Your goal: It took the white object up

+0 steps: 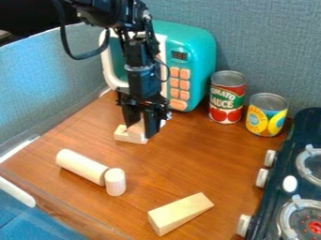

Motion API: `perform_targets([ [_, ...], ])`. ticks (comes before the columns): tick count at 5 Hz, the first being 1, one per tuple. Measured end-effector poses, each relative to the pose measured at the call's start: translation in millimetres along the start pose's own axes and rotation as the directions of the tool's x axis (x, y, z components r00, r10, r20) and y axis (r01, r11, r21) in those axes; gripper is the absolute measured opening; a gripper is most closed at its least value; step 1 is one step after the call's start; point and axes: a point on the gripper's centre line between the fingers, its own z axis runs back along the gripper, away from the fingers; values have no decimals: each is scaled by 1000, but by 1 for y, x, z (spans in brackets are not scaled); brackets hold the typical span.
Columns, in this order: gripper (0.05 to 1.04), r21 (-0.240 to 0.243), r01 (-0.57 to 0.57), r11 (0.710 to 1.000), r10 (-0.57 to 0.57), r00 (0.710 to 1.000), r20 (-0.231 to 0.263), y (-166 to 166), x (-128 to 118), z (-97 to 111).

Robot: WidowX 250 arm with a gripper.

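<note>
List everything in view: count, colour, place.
Microwave: one, teal, back
Red can: one, beside microwave
Yellow can: one, right of red can
Stove: one, dark, right edge
Knobs: three, white, stove's side
White oval: one, stove top
Cylinders: two, pale wood, left
Wedge: one, pale wood, front
Blocks: count unclear, pale wood, at gripper
Table: one, brown
Panels: blue-grey, behind and left
Arm: one, black, upper left
Gripper: one, black, at blocks

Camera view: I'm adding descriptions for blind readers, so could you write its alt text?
Black robot gripper low at pale wooden blocks on a brown table, before a teal toy microwave. Nearer: two pale cylinders and a wedge. Right: two cans and a toy stove.
</note>
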Motion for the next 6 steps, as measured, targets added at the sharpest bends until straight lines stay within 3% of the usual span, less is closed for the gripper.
perform_targets([
  [1,544,7,3,1000,-4,995,100,-3,7,29],
  [2,544,-24,-58,998,61,989,135,9,4,44],
  [3,544,-17,-110,994,112,980,165,22,9,58],
  [4,544,42,-186,982,182,979,91,40,17,38],
  [6,544,109,-234,966,235,972,1,53,24,13],
])
